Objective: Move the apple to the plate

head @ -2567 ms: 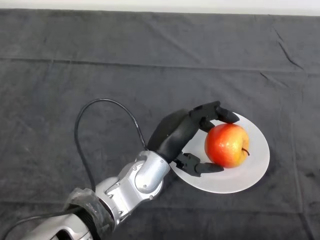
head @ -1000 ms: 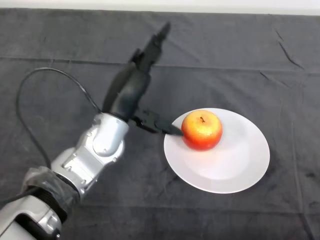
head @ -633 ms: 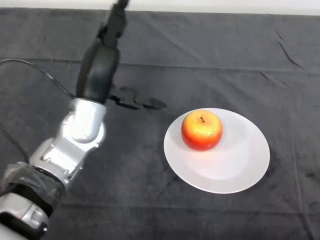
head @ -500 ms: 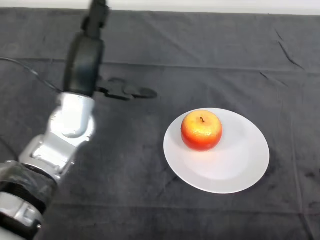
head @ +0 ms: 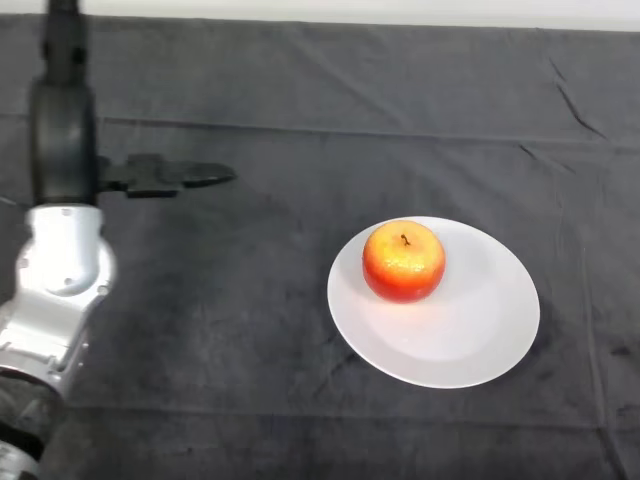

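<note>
A red and yellow apple (head: 403, 261) stands upright, stem up, on the left part of a round white plate (head: 480, 330) at the middle right of the table. My left hand (head: 62, 135) is far to the left of the plate, raised at the view's left edge. Its fingers point straight up out of the top of the view and its thumb (head: 170, 176) sticks out to the right. The hand is open and holds nothing. It is well apart from the apple.
A dark cloth (head: 300, 120) with a few creases covers the whole table. My silver forearm (head: 55, 290) runs down the left edge of the view.
My hand has let go of the apple, which now stands upright on the plate. The arm has swung away to the left and upward, from beside the plate to the left edge.
</note>
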